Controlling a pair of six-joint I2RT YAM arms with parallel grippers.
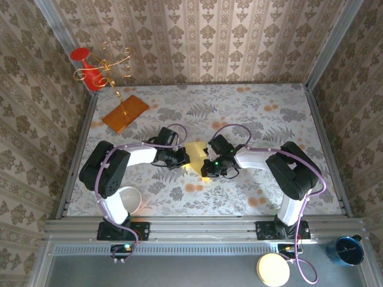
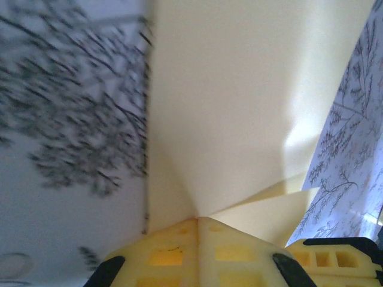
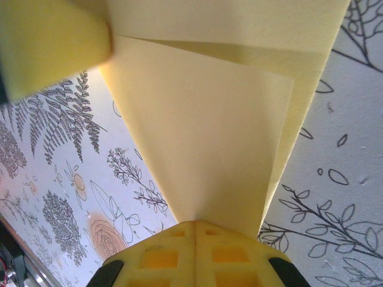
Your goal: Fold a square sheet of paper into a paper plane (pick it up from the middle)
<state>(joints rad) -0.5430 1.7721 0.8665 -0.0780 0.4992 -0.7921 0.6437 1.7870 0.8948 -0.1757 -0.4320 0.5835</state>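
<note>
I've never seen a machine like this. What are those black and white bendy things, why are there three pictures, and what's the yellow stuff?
They are two robot arms bolted to a table. One picture looks down from above; the other two come from cameras on each arm's wrist. The yellow stuff is the sheet of paper, partly folded. The left gripper and the right gripper are each pinched shut on it. Also on the flowery table: an orange board and a white bowl.
</note>
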